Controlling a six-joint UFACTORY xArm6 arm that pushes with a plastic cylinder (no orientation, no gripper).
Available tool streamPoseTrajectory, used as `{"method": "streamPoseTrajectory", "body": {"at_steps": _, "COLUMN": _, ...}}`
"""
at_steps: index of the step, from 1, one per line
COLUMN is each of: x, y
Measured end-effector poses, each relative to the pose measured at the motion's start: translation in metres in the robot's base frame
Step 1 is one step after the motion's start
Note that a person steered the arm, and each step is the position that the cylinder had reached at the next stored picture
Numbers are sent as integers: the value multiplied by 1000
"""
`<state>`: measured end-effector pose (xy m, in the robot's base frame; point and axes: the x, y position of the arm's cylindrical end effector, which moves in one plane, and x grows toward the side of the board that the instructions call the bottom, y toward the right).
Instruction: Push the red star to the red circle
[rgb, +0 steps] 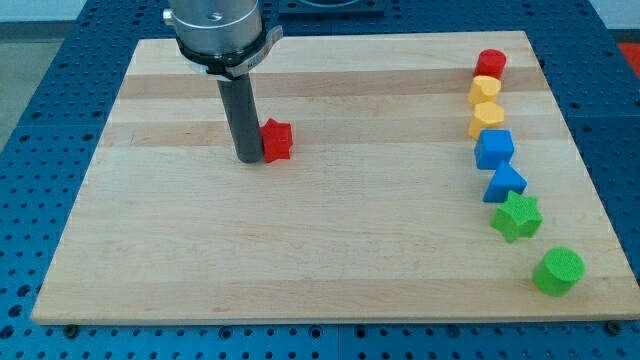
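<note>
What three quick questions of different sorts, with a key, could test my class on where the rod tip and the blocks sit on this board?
1. True or false: my tip is at the view's left of the red star.
2. Which block lies nearest the view's bottom: A the green cylinder, B the green star, C the blue cube?
3. Fill in: the red circle lies at the board's top ____ corner.

Key: 1 true; 2 A; 3 right.
</note>
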<state>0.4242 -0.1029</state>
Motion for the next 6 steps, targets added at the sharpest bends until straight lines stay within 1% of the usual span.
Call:
{"method": "streamPoseTrajectory", "body": {"at_steps": 1, "x": -3, "y": 11}}
{"method": "streamPoseTrajectory", "body": {"at_steps": 4, "x": -144, "y": 195}}
{"method": "streamPoseTrajectory", "body": {"at_steps": 6, "x": -147, "y": 204}}
